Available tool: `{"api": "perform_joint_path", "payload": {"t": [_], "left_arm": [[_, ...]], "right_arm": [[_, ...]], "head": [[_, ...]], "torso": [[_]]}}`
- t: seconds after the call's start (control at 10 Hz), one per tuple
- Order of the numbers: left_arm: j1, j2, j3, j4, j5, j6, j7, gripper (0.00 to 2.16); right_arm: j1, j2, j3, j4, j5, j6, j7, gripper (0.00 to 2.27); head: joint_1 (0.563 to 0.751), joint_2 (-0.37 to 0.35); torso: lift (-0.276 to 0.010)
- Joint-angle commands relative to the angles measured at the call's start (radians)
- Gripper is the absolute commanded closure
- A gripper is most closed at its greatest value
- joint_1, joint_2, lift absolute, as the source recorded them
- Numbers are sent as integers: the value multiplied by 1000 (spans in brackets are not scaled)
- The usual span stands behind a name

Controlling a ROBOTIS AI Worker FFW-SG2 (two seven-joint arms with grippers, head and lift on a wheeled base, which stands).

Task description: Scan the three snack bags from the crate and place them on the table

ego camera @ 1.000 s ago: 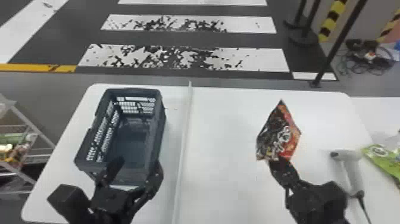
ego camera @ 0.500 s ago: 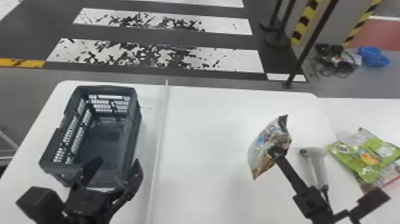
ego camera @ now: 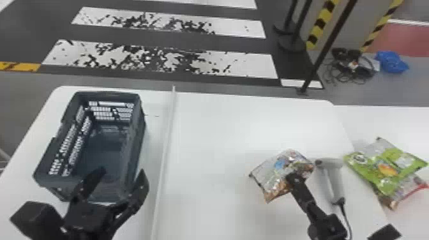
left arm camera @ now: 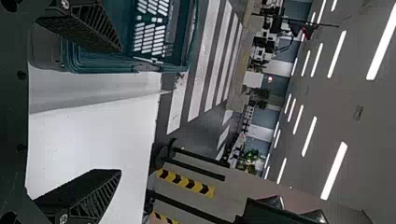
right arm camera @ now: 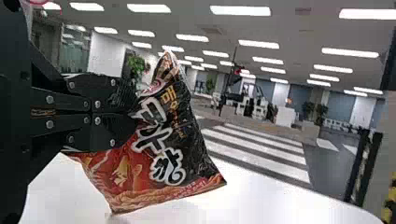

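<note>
Scanning stage, as judged: the black-and-red foil snack bag (right arm camera: 161,144) is grasped by the right hand (ego camera: 292,178) above the white desk (ego camera: 217,143), near the grey handheld scanner (ego camera: 332,182). Whether its code has been read cannot be told; once read, lowering beside the green snack bag (ego camera: 380,166) is required. The left hand (ego camera: 122,172) is released, fingers spread.

Here's the white counter (ego camera: 223,137): dark crate (ego camera: 52,186) near the far left corner, thin pale strip (ego camera: 164,156) running in off the far edge, grey scanner (ego camera: 333,185) towards the right edge, green snack bag (ego camera: 380,166) over a second bag (ego camera: 392,200) beyond it!
</note>
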State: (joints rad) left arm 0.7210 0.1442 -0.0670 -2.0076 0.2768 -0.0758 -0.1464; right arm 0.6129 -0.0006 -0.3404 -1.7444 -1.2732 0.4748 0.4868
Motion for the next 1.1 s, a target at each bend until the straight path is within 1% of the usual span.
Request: {"api": "perform_joint_path", "payload": {"t": [0.0, 0.1, 0.2, 0.3, 0.4, 0.5, 0.6, 0.7, 0.8, 0.9, 1.0], "left_arm": [[0, 0, -2, 0, 1, -8, 1, 73], [0, 0, -4, 0, -1, -8, -1, 73], [0, 0, -5, 1, -1, -8, -1, 73], [0, 0, -10, 1, -1, -8, -1, 70], [0, 0, -14, 1, -2, -8, 1, 70], [0, -2, -22, 1, -4, -11, 2, 70], [0, 0, -34, 3, -13, -35, 8, 70], [0, 0, -39, 6, -15, -48, 10, 66], [3, -2, -42, 7, -15, -54, 10, 66], [6, -2, -43, 6, -18, -57, 10, 66], [9, -2, -48, 4, -21, -60, 10, 66]], "right_arm": [[-2, 1, 8, 55, 38, -77, -57, 1838], [-4, 1, 12, 83, 54, -113, -126, 1349], [7, 1, 14, 85, 78, -141, -154, 404], [30, 1, 9, 74, 80, -126, -163, 33], [70, 1, 9, 36, 83, -80, -189, 22], [96, 1, 12, 20, 78, -24, -192, 29], [110, 1, 18, 5, 77, 15, -186, 36], [125, 1, 23, -26, 72, 95, -169, 43], [137, 1, 18, -56, 55, 233, -168, 43], [143, 1, 8, -89, 58, 264, -169, 43], [130, 1, -20, -92, 71, 242, -171, 43]], "head": [[695, -128], [695, -156], [695, -183], [695, -206], [695, -220], [695, -220], [695, -214], [695, -196], [695, -160], [695, -134], [695, -87]], "torso": [[-37], [-37], [-37], [-37], [-37], [-37], [-37], [-37], [-37], [-37], [-37]]}}
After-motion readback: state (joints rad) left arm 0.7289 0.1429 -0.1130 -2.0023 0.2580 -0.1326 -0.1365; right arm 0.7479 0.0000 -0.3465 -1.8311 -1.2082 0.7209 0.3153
